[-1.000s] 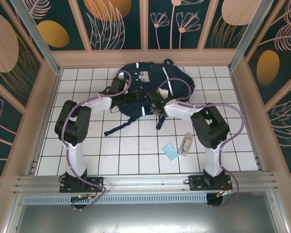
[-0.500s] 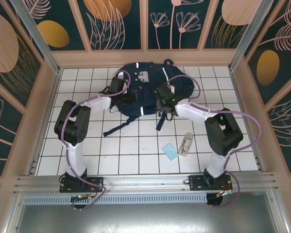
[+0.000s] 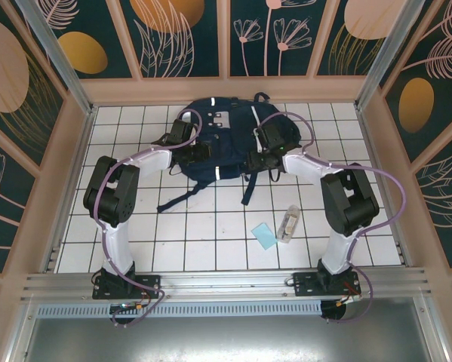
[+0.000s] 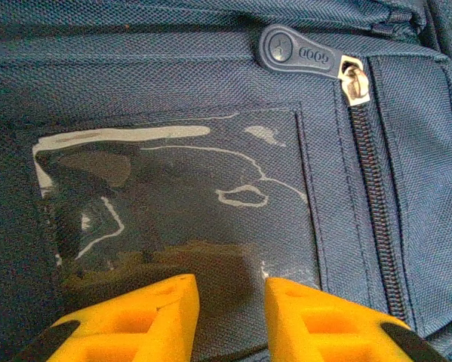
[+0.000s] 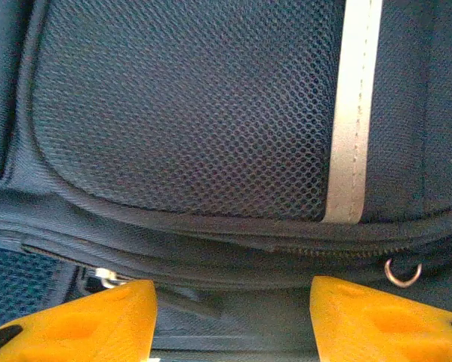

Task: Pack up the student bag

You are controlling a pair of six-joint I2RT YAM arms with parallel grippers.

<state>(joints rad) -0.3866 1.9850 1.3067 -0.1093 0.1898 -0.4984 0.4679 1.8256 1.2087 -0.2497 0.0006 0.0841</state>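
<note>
Student bag (image 3: 229, 136) flat on tbl (image 3: 210, 226); inside hidden.

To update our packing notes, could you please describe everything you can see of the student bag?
The student bag is a navy woven-fabric backpack lying flat at the far middle of the tiled table, dark straps trailing toward the near side. It has a grey-white patch with dark squares, white reflective stripes, a mesh panel, a clear window pocket, a closed zip with a rubbery pull and a metal ring. The left gripper and right gripper sit close over it, jaws apart; contact cannot be judged.
</note>
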